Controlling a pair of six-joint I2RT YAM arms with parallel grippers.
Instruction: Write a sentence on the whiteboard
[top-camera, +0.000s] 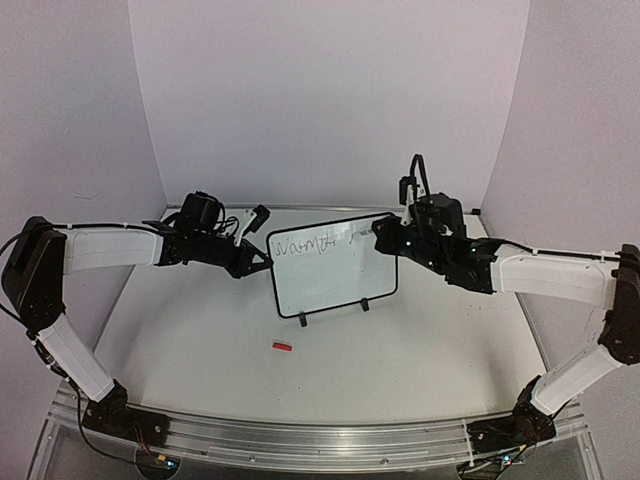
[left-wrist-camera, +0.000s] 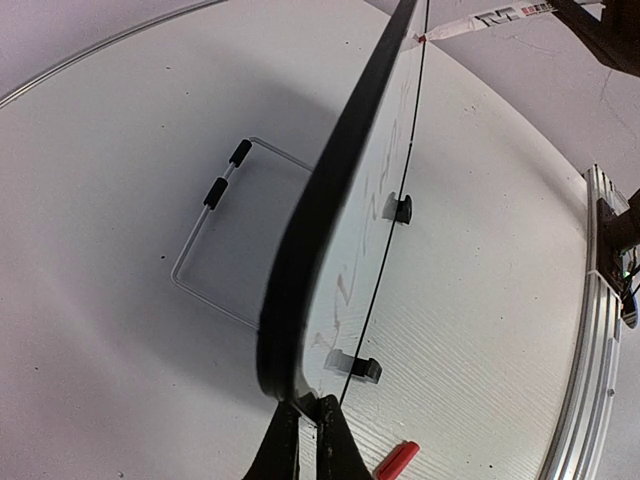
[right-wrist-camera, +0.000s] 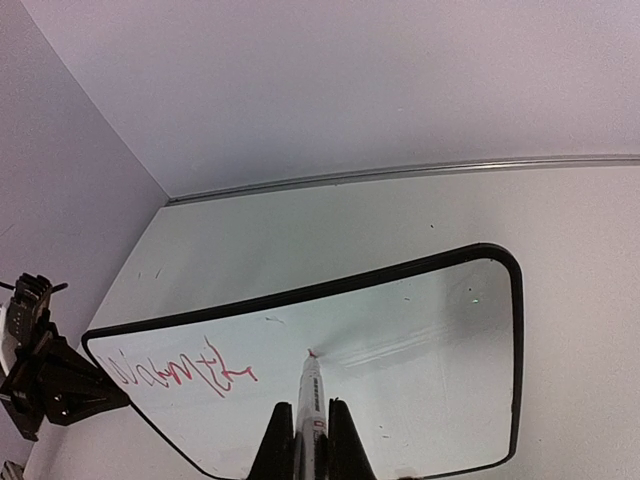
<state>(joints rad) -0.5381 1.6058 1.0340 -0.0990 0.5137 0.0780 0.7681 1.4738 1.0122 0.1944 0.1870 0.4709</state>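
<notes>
White worktop (top-camera: 200, 340), lilac walls (top-camera: 330, 100). Whiteboard (top-camera: 335, 275) stands upright; left hand (left-wrist-camera: 308, 440) clamped on its left edge. Right hand (right-wrist-camera: 305, 440) clamped on marker (right-wrist-camera: 310, 385), tip at board right of sentence (right-wrist-camera: 180, 372). 1 line scrawled; more likely left.

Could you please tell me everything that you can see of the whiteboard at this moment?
The whiteboard is a small, very thin white rectangle in a black rounded-corner frame. It stands near upright on two black clip feet on the table. Its glossy face bears one line of reddish scrawl along the top left. The left gripper is shut on its left edge as the top view shows it. The marker in the right gripper appears to touch its face just right of the scrawl.
</notes>
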